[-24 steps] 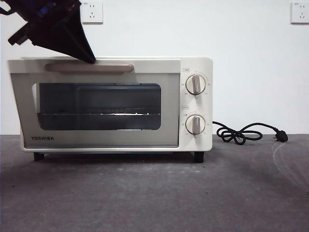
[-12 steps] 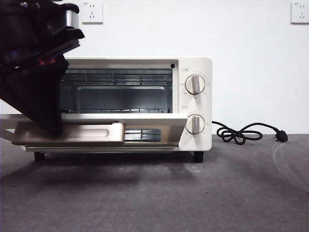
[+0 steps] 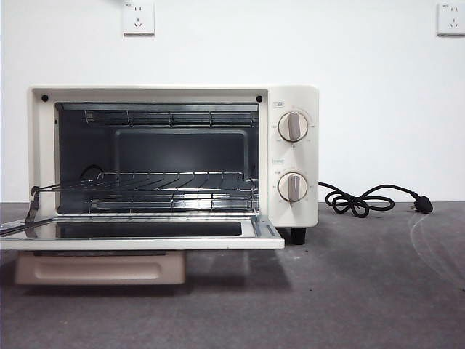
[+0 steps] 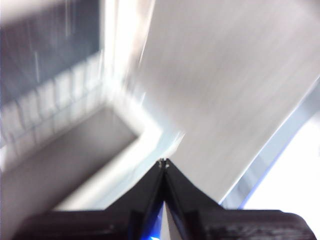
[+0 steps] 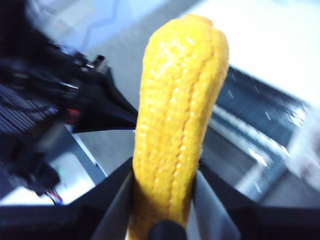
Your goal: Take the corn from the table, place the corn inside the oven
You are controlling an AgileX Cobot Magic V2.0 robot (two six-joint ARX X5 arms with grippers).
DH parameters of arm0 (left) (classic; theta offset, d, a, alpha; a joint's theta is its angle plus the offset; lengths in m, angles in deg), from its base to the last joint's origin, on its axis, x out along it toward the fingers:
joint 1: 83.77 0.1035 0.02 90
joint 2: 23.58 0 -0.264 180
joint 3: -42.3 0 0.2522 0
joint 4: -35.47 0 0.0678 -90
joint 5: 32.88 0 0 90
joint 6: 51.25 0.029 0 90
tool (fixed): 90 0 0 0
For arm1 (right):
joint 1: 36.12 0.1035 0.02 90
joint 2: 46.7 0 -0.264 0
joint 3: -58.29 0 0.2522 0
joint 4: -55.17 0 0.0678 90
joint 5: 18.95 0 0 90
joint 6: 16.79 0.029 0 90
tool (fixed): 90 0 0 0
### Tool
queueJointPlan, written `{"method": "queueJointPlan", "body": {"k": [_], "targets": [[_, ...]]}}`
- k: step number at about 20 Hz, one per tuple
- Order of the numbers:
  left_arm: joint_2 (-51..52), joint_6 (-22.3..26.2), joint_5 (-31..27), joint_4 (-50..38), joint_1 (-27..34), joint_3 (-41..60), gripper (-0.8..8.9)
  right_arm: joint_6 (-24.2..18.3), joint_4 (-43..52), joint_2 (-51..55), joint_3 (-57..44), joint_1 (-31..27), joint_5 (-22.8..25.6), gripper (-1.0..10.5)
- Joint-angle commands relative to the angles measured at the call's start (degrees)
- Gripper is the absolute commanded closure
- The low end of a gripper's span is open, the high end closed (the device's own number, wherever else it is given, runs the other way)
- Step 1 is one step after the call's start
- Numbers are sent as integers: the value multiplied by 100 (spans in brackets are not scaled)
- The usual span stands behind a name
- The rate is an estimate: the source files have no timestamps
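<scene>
Door (image 3: pixel 142 236) now fully down and level, handle (image 3: pixel 102 267) hanging below its front edge, against half-open half a second ago. Dark arm gone from the front view. Oven (image 3: pixel 294 156) cavity open, rack (image 3: pixel 171 182) bare, cord (image 3: pixel 370 200) coiled on the desk (image 3: pixel 349 291) at right. Left gripper (image 4: pixel 163 162) closed on nothing, fingers meeting at the tips, view blurred. Right gripper (image 5: pixel 162 187) clamped on the corn (image 5: pixel 180 115), cob upright between the fingers, off the desk.

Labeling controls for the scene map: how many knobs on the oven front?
2, both on the panel right of the open door of the oven: upper knob, and lower knob directly beneath it. None appear hidden.
</scene>
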Motion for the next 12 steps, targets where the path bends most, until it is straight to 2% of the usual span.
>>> {"method": "queueJointPlan", "body": {"k": [1,7,12], "targets": [[688,-61,-175,-50,-160,-433,819,-422,688,-332,17,13,-236,958],[2009,9,-1412,109,-282,-1303,819,-1384,2157,-1453,17,13,-256,958],[2555,46,-2151,719,-282,-1512,819,-1974,2920,-2229,17,13,175,958]]}}
